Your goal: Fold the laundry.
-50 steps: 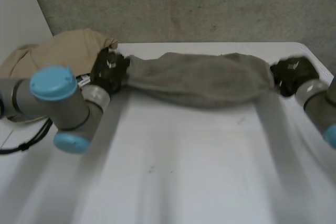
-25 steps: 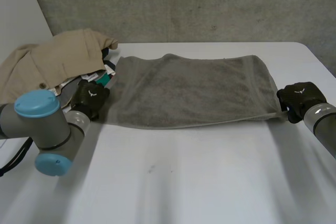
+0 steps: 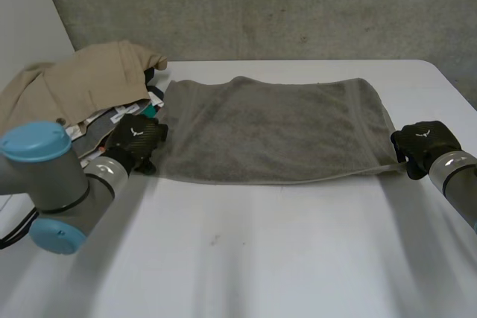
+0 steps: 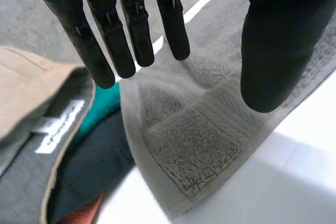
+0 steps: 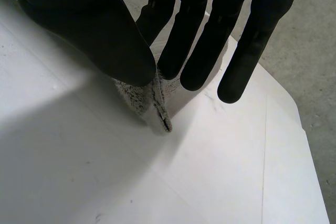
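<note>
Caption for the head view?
Grey towel spread on the white table, left hand and right hand at its near corners.

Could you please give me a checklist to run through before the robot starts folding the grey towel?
1. Towel spread flat on the table: ok.
2. Right robot hand pinching the near right corner: ok, cloth sits between thumb and fingers.
3. Left robot hand gripping the near left corner: not ok, fingers straight, thumb apart above it.
4. Near left corner lying flat: not ok, it is rumpled.
5. Pile of clothes clear of the towel's left edge: not ok, it lies against it.
</note>
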